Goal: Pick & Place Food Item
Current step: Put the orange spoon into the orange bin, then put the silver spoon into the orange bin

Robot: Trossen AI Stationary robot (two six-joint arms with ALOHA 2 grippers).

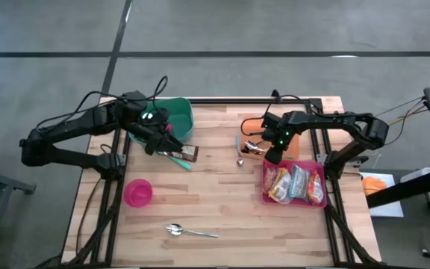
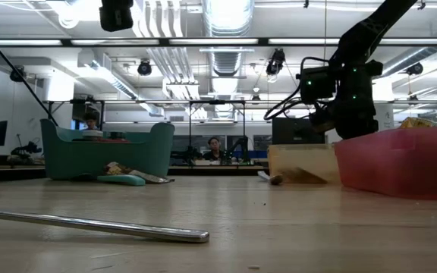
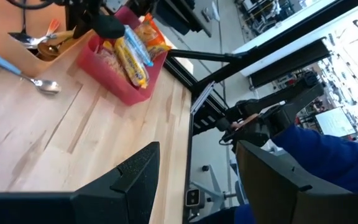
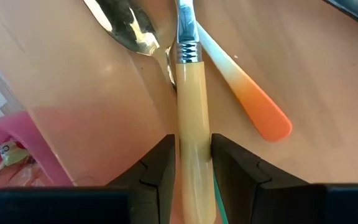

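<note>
Wrapped snack packets (image 1: 295, 184) fill a pink bin (image 1: 266, 196) at the right. A dark wrapped bar (image 1: 189, 152) lies on the table beside a green bin (image 1: 179, 113). My right gripper (image 4: 192, 163) is down in a tan tray (image 1: 293, 148) of cutlery, shut on a cream-handled utensil (image 4: 190, 118). That utensil lies over a metal spoon (image 4: 126, 28) and an orange-tipped handle (image 4: 253, 99). My left gripper (image 3: 197, 180) hangs open and empty by the green bin, above the dark bar. My right gripper pinches the cream handle (image 4: 191, 146) of the utensil between its two fingers, below the metal coil collar (image 4: 189, 51). The fingers come steeply from above and lie across the handle. Whether the utensil is lifted off the tray, I cannot tell.
A pink cup (image 1: 138, 192) stands near the table's left front. A loose metal spoon (image 1: 189, 232) lies near the front edge. A teal-handled item (image 1: 178, 159) rests beside the dark bar. Bare wood lies in the table's middle. People sit in the room beyond.
</note>
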